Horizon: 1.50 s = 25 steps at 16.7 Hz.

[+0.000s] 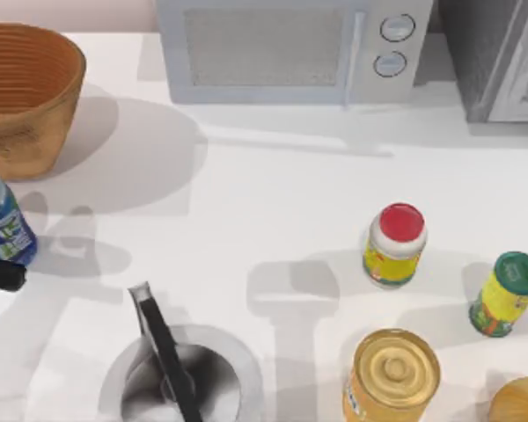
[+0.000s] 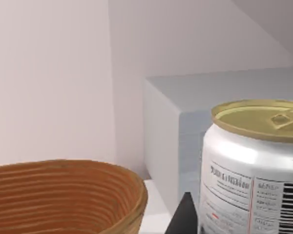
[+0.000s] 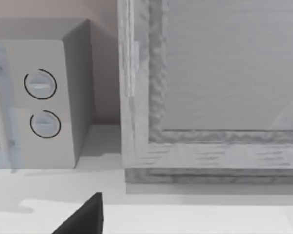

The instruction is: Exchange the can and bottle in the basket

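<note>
One can [image 2: 254, 165] sits just beside the left gripper's finger [image 2: 185, 217].

Three cameras: one overhead, one riding each wrist.

The top view looks down at a slant on the table [image 1: 273, 202]. The left wrist view sits low, very close behind the can [image 2: 254, 165], facing the basket [image 2: 63, 195] and microwave [image 2: 171, 146]. The right wrist view faces the microwave [image 3: 44, 97] too, level with its dials.
</note>
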Motion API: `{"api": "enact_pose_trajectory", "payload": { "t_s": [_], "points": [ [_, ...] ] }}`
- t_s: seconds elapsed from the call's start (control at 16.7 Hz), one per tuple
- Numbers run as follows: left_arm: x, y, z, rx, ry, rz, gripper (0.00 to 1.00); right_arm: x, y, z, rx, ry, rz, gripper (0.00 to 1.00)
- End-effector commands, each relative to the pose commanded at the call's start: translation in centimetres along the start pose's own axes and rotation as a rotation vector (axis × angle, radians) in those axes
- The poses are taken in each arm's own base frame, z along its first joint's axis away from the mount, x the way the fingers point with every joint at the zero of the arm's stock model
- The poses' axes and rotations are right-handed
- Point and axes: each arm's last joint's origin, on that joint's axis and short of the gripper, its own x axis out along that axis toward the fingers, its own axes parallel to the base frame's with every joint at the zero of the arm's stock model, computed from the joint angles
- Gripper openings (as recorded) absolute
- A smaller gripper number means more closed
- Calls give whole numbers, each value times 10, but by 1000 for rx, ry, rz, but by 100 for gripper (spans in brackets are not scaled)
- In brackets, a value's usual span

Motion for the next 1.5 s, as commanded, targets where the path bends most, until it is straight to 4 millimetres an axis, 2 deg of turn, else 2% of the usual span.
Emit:
{"api": "enact_pose_trajectory", "payload": {
  "t_s": [0.12,0.24,0.42,0.6,0.72,0.84,1.02,1.2,1.32,1.5],
  "points": [
    [25,-2,16,-8,7,-122,0,0,0,0,0,0,0,100],
    [59,-4,24,-22,27,-255,0,0,0,0,0,0,0,100],
    [120,-11,16,-54,69,-466,0,0,0,0,0,0,0,100],
    [182,-24,-19,-90,112,-680,0,0,0,0,0,0,0,100],
    [217,-36,-54,-109,132,-815,0,0,0,0,0,0,0,100],
    [243,-48,-93,-120,139,-940,0,0,0,0,0,0,0,100],
    [268,-66,-149,-114,121,-1103,0,0,0,0,0,0,0,100],
    [277,-82,-193,-90,84,-1230,0,0,0,0,0,0,0,100],
    [279,-91,-212,-72,59,-1290,0,0,0,0,0,0,0,100],
    [279,-98,-221,-62,45,-1324,0,0,0,0,0,0,0,100]
  ]
}}
